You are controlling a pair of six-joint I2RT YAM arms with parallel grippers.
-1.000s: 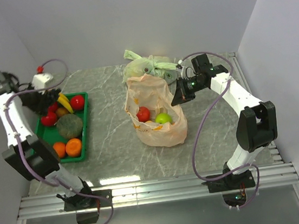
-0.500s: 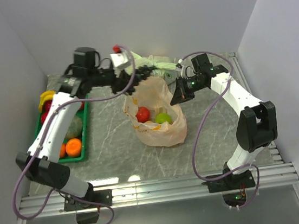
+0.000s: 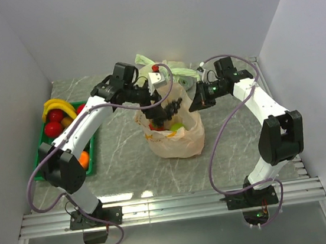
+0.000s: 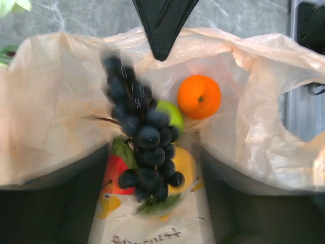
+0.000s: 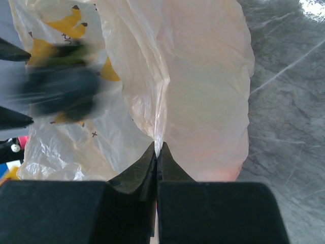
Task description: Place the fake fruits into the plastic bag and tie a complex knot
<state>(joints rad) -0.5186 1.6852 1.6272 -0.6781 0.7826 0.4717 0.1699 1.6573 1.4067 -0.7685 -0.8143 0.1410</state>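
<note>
The grey marbled bench (image 3: 120,157) carries everything. Our left arm (image 3: 91,122) reaches from the left side to above the bag (image 3: 181,146). The bag stands at mid-bench with its mouth open upward. Our right arm (image 3: 256,101) comes in from the right to the bag's right rim.

The left jaws are spread wide over the mouth. In the left wrist view the dark grapes (image 4: 144,137) show blurred in the gap between them, touching neither jaw that we can see. The right jaws are pressed together on a fold of the bag's thin film, pinching the rim.

Just behind the bag lies a pale green bag (image 3: 149,61). Near the bench's left edge sits a green tray (image 3: 91,147), partly hidden by the left arm and well apart from the bag. In the tray we see a banana (image 3: 56,103) at the far end, two red balls (image 3: 54,128) just beside it and an orange ball (image 3: 83,160) nearer us.

Inside the bag, under the grapes, lie four fruits:
- an orange (image 4: 199,96) by the bag's wall
- a green apple (image 4: 172,114) beside it
- a red fruit (image 4: 116,175)
- a yellow fruit (image 4: 185,162), partly covered by the bunch
</note>
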